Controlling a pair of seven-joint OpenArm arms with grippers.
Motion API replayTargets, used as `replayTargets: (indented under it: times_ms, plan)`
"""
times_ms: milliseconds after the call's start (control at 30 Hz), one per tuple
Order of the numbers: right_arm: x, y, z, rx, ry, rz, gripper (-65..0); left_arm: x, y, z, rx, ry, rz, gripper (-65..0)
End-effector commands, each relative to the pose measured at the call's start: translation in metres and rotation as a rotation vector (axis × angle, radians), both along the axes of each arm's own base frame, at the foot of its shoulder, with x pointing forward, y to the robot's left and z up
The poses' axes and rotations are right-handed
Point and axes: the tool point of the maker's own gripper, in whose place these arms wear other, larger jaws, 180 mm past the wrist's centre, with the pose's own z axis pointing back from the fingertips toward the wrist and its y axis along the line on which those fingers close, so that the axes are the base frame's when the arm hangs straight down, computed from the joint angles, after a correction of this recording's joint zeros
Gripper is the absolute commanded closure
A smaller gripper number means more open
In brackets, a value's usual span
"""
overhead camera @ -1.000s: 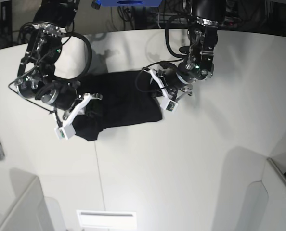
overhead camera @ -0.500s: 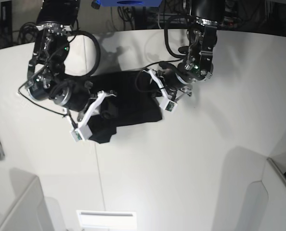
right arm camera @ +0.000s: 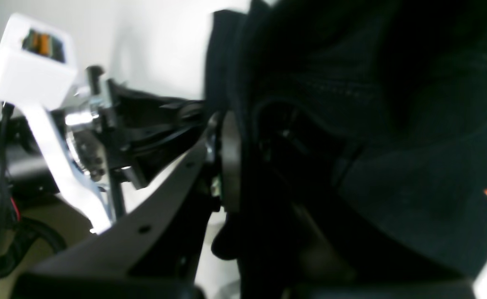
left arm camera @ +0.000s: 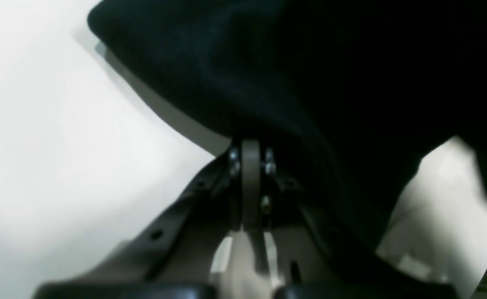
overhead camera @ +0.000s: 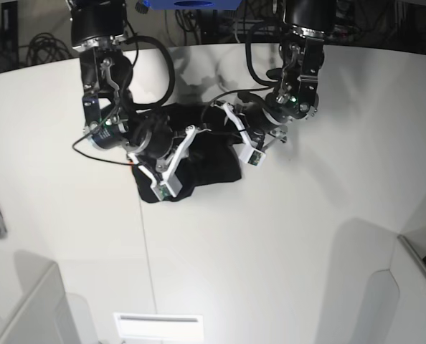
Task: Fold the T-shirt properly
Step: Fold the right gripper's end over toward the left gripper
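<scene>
Since the earlier frame the right arm, at frame left, has swung in toward centre, carrying its side of the T-shirt [overhead camera: 199, 154] over the rest, which lies bunched on the tabletop [overhead camera: 306, 236] at upper centre with its long axis running left-right between the two arms. Right gripper [overhead camera: 171, 166]: fingers [right arm camera: 230, 162] clenched on a thick bunch of black cloth, over the shirt's left half. Left gripper [overhead camera: 252, 143], centre-right: fingers [left arm camera: 250, 182] pinched tight on the shirt's right edge.
</scene>
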Motion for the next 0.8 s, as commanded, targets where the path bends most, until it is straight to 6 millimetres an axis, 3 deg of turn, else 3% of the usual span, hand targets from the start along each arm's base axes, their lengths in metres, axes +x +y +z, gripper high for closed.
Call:
replayTargets:
  times_ms: [0,167,333,533,700,767]
  plan:
    - [0.010,0.001,0.008,0.018,-0.040,-0.010,0.0,0.003,-0.001,0.005,0.000,-0.014,-0.001,0.0]
    - [0.011,-0.001,-0.008,0.011,0.004,-0.019,0.0,0.002,0.000,0.004,0.003,-0.013,-0.001,0.0]
    - [0.012,-0.001,-0.009,0.010,0.005,-0.022,0.0,0.003,-0.001,0.005,-0.001,-0.012,0.000,0.0]
    - [0.013,-0.001,-0.014,0.004,0.025,-0.019,0.0,0.005,0.006,0.020,0.012,-0.063,-0.005,0.0]
    - [0.011,-0.001,-0.015,0.008,0.026,-0.020,-27.9,-0.005,0.029,0.022,0.062,-0.076,-0.003,0.0]
    - [0.011,-0.001,-0.015,0.008,0.026,-0.020,-33.5,-0.010,0.047,0.024,0.074,-0.076,0.044,0.0]
